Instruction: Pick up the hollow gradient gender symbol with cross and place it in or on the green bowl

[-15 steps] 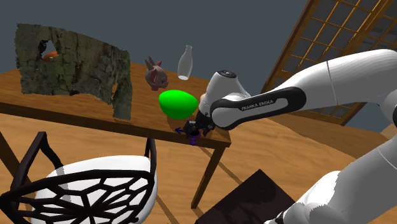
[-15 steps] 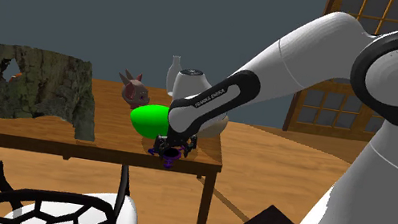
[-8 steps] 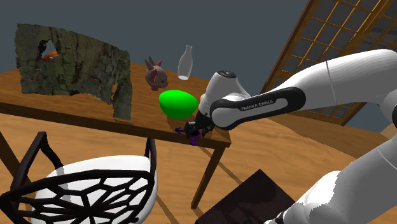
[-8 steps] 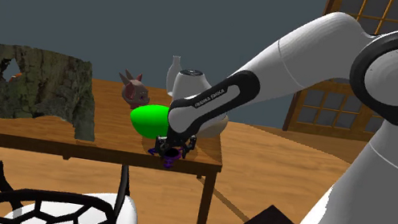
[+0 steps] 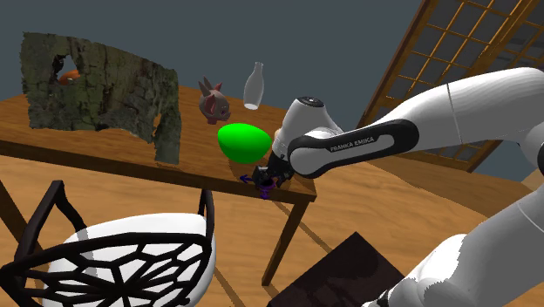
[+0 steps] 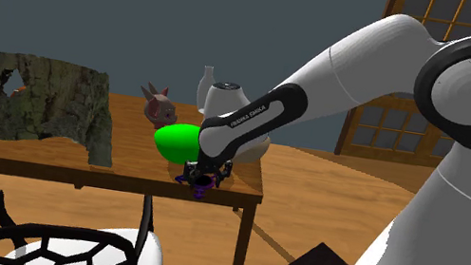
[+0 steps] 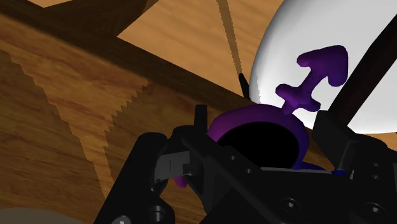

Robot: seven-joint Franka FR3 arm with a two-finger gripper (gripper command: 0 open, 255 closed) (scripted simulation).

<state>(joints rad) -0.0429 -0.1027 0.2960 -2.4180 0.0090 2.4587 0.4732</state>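
We see a white arm (image 5: 471, 105) of fat rounded links with dark joints; the dark band just behind the gripper (image 5: 264, 177) carries white FRANKA EMIKA lettering. The gripper itself is all black, its angular housing dotted with small round screw heads.

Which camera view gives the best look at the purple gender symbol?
The wrist view: the purple gender symbol shows its ring and stem close up in the gripper. The shoulder and second exterior views show a small purple bit under the gripper.
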